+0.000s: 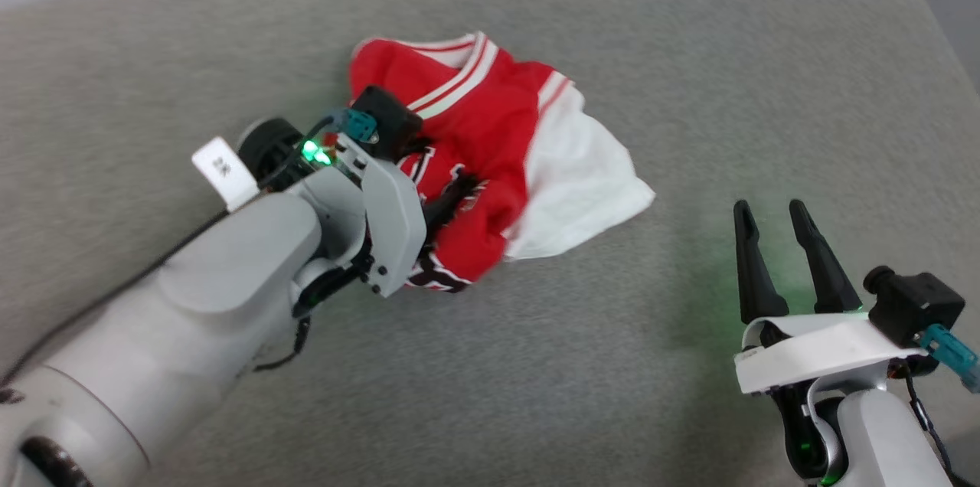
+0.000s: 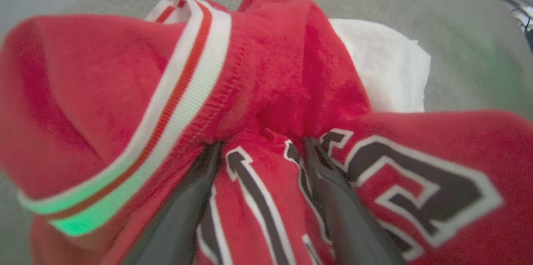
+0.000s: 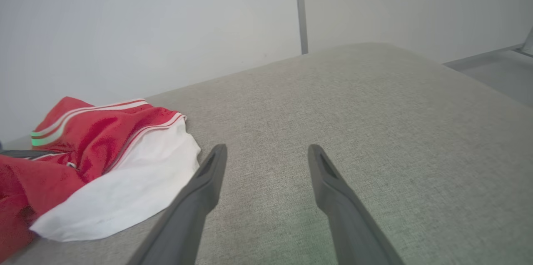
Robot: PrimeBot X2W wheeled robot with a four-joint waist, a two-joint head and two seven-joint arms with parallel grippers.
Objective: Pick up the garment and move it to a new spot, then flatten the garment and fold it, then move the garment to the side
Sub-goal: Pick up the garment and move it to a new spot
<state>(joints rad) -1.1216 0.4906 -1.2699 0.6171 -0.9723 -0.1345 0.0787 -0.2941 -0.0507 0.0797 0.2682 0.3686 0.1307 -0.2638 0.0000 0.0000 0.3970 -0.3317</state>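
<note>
Left arm [image 1: 222, 280] is seen stretched in from the near left, its wrist tipped down onto the garment [image 1: 482, 127], which is heaped left of centre on the grey surface [image 1: 689, 50]. Left gripper [image 2: 261, 146] is spread wide, its fingers [image 2: 183, 211] pushed into red folds beside the black print, with cloth between them but not pinched. Right gripper [image 1: 769, 208] is raised at the near right, spread wide with nothing held, well apart from the white sleeve [image 1: 574, 181]. Broad surface is seen right of the garment and nearer; the far edge is backed by a wall [image 3: 145, 27].
</note>
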